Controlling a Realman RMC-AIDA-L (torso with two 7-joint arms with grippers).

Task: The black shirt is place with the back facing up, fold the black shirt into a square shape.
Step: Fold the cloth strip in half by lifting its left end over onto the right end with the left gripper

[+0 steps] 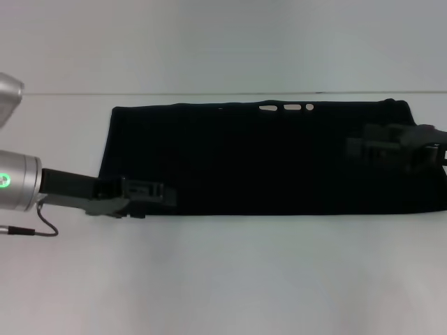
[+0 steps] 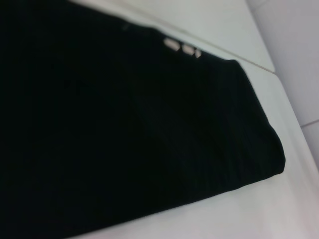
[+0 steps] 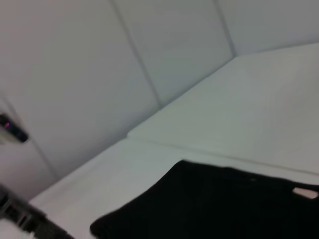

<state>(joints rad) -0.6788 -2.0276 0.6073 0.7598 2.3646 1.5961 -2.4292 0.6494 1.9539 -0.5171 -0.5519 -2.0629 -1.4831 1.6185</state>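
The black shirt (image 1: pixel 265 157) lies on the white table (image 1: pixel 230 272) as a long flat band running left to right, with small gaps along its far edge. It fills the left wrist view (image 2: pixel 124 124) and shows low in the right wrist view (image 3: pixel 214 209). My left gripper (image 1: pixel 157 195) hovers at the band's near left corner, at the shirt's front edge. My right gripper (image 1: pixel 367 148) hovers over the right end of the band, dark against the dark cloth. Neither wrist view shows its own arm's fingers.
The table top has a seam just behind the shirt, with more white table beyond it. A thin cable (image 1: pixel 42 227) hangs from my left arm. Bare table lies in front of the shirt and to its left.
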